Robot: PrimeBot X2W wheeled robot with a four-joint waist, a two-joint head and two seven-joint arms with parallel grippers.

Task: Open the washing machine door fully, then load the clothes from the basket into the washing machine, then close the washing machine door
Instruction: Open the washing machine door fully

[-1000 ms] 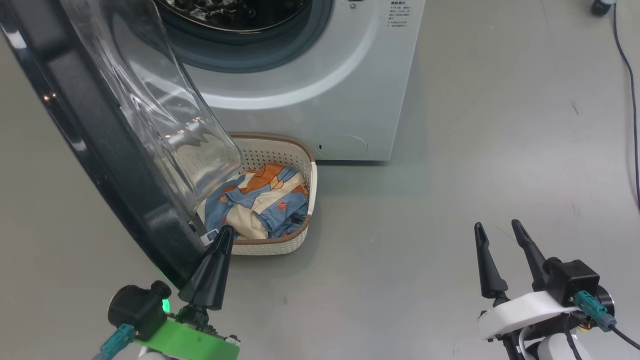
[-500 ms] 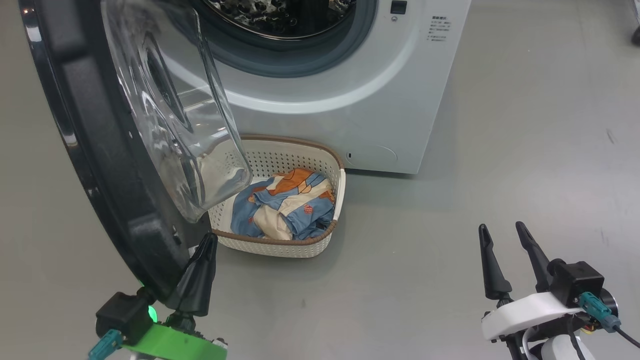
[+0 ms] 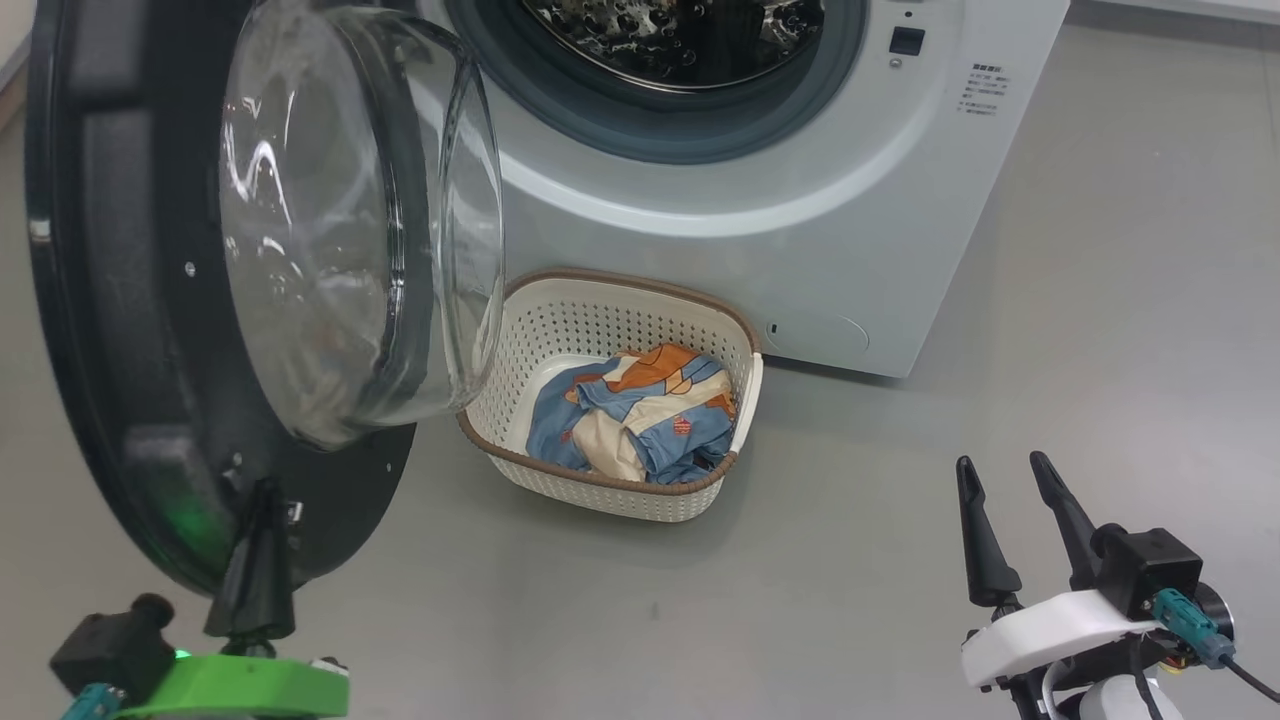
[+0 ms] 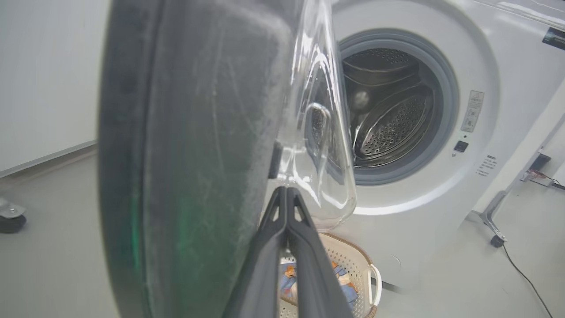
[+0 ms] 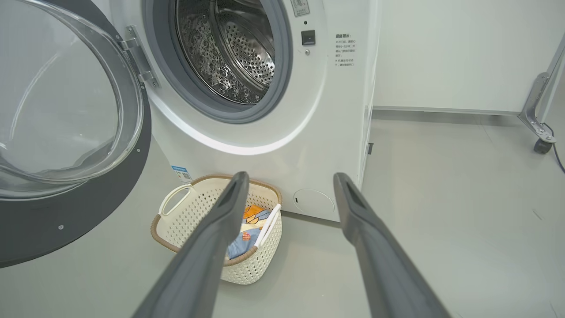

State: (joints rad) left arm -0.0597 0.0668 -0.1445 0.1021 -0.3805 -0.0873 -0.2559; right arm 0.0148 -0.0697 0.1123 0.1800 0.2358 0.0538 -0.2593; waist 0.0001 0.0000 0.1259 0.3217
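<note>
A pale grey floor (image 3: 950,400) carries everything. On it stands the big white front-loading washing machine (image 3: 800,230), its mouth uncovered, with a perforated steel drum (image 5: 229,48) showing inside a grey rubber gasket (image 3: 600,130). A round cover (image 3: 820,335) sits low on its front, and a small blue sticker (image 5: 182,173) at the other lower corner.

The large round door (image 3: 110,400), with a glossy black rim and a bulging clear glass bowl, hangs swung out on the robot's left. It is hinged at the left of the mouth, with its inner face and the glass bowl turned toward the camera.

The small cream perforated plastic basket (image 3: 560,330), with a brown woven-look rim and white loop handles, sits on the floor just in front of the machine, below the mouth and beside the door's lower edge. In it lie the clothes (image 3: 640,410), crumpled soft fabric in light blue, orange and cream, heaped toward the right end.

The left pincer (image 3: 265,490), on a green mount, has its dark fingers pressed together holding nothing. Its tip is close against the lower inner face of the door, though contact cannot be told. The right pincer (image 3: 1002,460), on a white mount, hovers low at the right with fingers spread apart and empty, well away from basket and machine.
</note>
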